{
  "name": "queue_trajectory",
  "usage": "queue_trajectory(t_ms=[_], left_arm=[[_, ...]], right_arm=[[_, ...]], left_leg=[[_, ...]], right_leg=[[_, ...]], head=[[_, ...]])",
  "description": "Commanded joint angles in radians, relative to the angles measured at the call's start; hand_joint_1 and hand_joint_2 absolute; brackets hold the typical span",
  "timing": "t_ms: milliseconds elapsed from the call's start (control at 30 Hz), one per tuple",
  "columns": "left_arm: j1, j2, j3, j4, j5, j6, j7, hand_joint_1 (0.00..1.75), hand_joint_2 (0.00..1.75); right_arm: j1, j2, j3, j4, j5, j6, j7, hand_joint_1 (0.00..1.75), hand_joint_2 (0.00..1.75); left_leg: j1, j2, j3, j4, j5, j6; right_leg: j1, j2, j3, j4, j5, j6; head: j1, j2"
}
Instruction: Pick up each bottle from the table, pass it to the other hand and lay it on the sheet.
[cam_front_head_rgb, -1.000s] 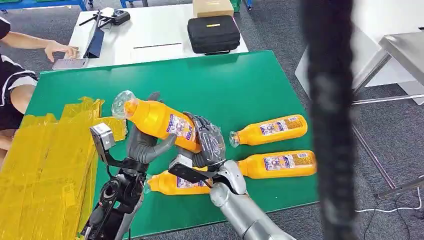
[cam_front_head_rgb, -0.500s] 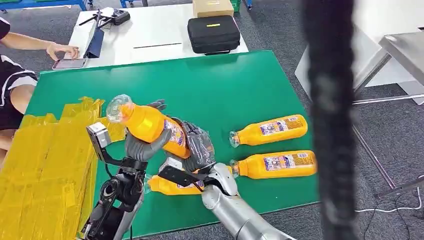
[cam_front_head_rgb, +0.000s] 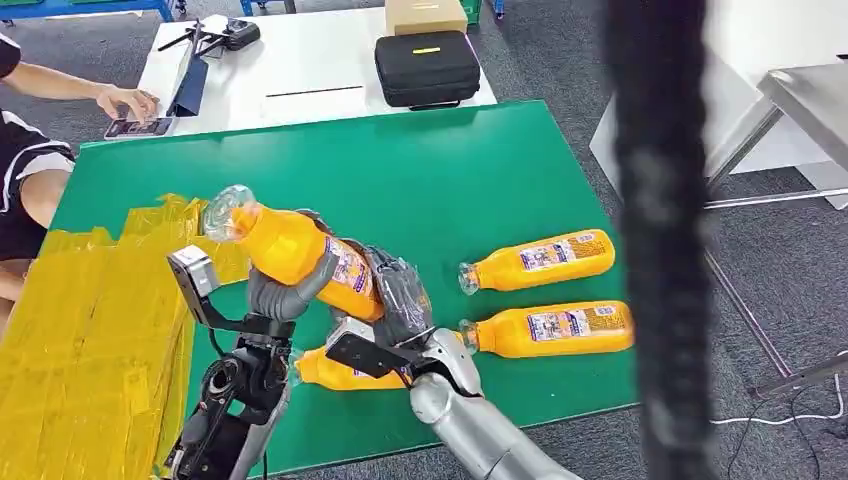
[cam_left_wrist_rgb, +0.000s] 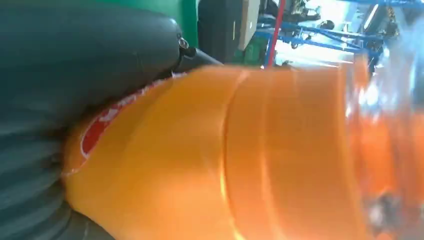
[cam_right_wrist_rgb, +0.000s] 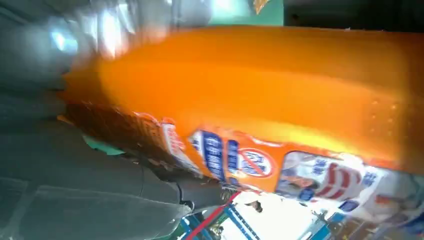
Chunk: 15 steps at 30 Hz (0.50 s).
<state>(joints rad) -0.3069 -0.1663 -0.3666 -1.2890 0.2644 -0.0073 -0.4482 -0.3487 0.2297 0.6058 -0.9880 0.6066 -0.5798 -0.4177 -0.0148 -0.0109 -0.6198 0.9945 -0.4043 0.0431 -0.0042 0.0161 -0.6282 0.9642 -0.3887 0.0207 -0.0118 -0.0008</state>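
Green covering spreads over the surface in the head view, with a crinkled yellow sheet over its left part and grey carpet around it. Beyond it stands a white table with a black case, and a person sits at the far left.

Above the near-left part of the surface both hands are on one orange juice bottle, tilted with its clear cap toward the sheet. The left hand cups it from below near the shoulder; the right hand wraps the labelled base end. This looks like the hand-over itself. To do it well, the left hand should close fully round the body before the right hand lets go, and the right fingers should open without dragging the base, since the bottle looks smooth and could slip or roll. Then the left hand can carry it over and lay it on its side on the sheet.

Four bottles show: one held, and three lying on the surface, namely a far bottle, a middle bottle and a near bottle partly hidden behind the right wrist. None lies on the sheet yet.
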Motion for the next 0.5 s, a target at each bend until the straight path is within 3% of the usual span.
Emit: queue_trajectory(t_ms=[33, 67, 167, 233, 433, 500], left_arm=[[-0.001, 0.022, 0.070, -0.045, -0.116, 0.162, -0.041, 1.75, 1.75], [0.007, 0.026, 0.082, -0.060, -0.121, 0.171, -0.041, 1.75, 1.75], [0.009, 0.028, 0.088, -0.066, -0.125, 0.174, -0.040, 1.75, 1.75], [0.018, 0.028, 0.117, -0.086, -0.196, 0.265, -0.067, 1.75, 1.75], [0.018, 0.028, 0.117, -0.086, -0.196, 0.265, -0.067, 1.75, 1.75], [0.023, 0.033, 0.134, -0.100, -0.267, 0.347, -0.089, 1.75, 1.75]], right_arm=[[0.057, -0.079, 0.024, -0.183, -0.018, -0.028, -0.004, 0.00, 1.75], [0.063, -0.088, 0.022, -0.207, -0.026, -0.015, 0.010, 0.00, 0.00], [0.067, -0.088, 0.019, -0.218, -0.030, -0.010, 0.017, 0.00, 0.00], [0.086, -0.100, 0.009, -0.274, -0.055, 0.013, 0.027, 0.00, 0.00], [0.086, -0.100, 0.009, -0.274, -0.055, 0.013, 0.027, 0.00, 0.00], [0.102, -0.110, 0.003, -0.317, -0.062, 0.015, 0.027, 0.00, 0.00]], left_leg=[[0.001, 0.000, 0.006, 0.001, -0.003, -0.003], [0.001, 0.000, 0.003, 0.000, -0.001, -0.002], [0.001, 0.001, 0.006, 0.001, -0.003, -0.004], [0.001, 0.000, 0.005, 0.000, -0.003, -0.003], [0.001, 0.000, 0.007, 0.001, -0.004, -0.004], [0.001, 0.000, 0.003, 0.000, -0.002, -0.002]], right_leg=[[0.001, -0.002, 0.006, 0.000, -0.003, 0.000], [0.001, -0.001, 0.003, 0.000, -0.001, 0.000], [0.001, -0.001, 0.006, 0.001, -0.003, 0.000], [0.001, -0.002, 0.006, 0.000, -0.002, 0.000], [0.001, -0.002, 0.008, 0.000, -0.004, 0.000], [0.001, -0.002, 0.004, 0.000, -0.002, 0.000]], head=[[0.000, 0.000], [0.000, 0.000], [0.000, 0.000], [0.000, 0.000], [0.000, 0.000], [0.000, 0.000]])
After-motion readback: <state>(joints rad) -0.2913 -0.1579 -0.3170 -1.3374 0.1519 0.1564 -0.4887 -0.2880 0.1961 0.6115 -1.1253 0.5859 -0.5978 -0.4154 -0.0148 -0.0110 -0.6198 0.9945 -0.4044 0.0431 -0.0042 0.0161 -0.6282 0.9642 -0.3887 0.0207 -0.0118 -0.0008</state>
